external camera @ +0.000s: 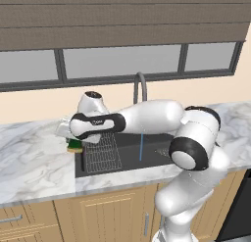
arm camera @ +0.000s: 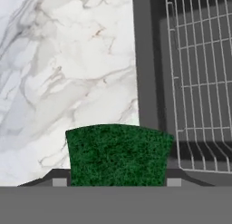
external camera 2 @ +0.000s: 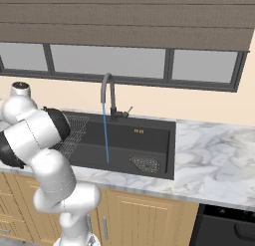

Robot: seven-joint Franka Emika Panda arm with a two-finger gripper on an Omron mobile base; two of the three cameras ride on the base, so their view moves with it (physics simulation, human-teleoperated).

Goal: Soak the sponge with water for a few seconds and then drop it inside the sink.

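Green sponge [arm camera: 118, 155] sits clamped between the two fingertips of the gripper [arm camera: 117, 182], held above the marble counter [arm camera: 68, 73] just beside the left rim of the sink [arm camera: 147, 60]; water [external camera: 141, 147] streams into the basin, apart from it.

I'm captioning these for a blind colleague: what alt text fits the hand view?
A green sponge sits clamped between the two dark fingertips of the tool, over white marble counter. To the right runs the dark rim of the sink, with a wire rack inside it.
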